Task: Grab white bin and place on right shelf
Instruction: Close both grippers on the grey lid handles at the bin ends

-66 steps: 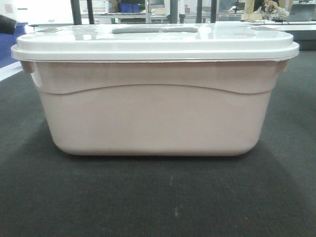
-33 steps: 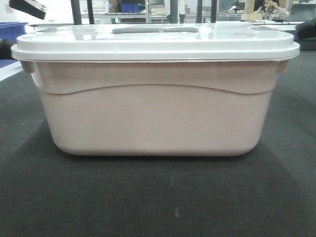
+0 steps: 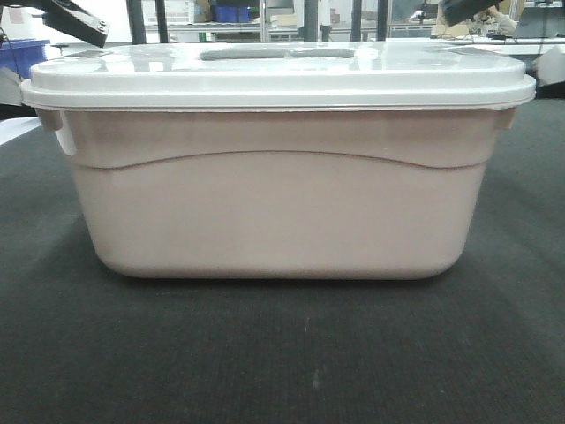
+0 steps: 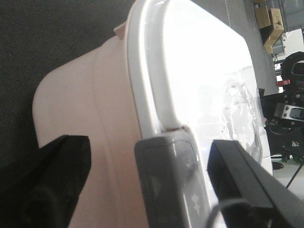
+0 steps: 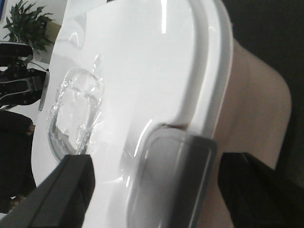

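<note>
Within the last 1 second both arms have come in at 10 and 2 o'clock above the white bin. It sits on dark carpet with its lid shut, so the contents are hidden. The left gripper and right gripper straddle the grey end clips, fingers spread and touching nothing. A 2-sided squeeze likely follows.

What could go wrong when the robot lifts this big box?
The left gripper and right gripper, both open, each straddle only a grey latch at an end of the white bin. Pinching latches might pop the lid off, dropping the body. Uneven lifting could tilt the bin and let it slip.
</note>
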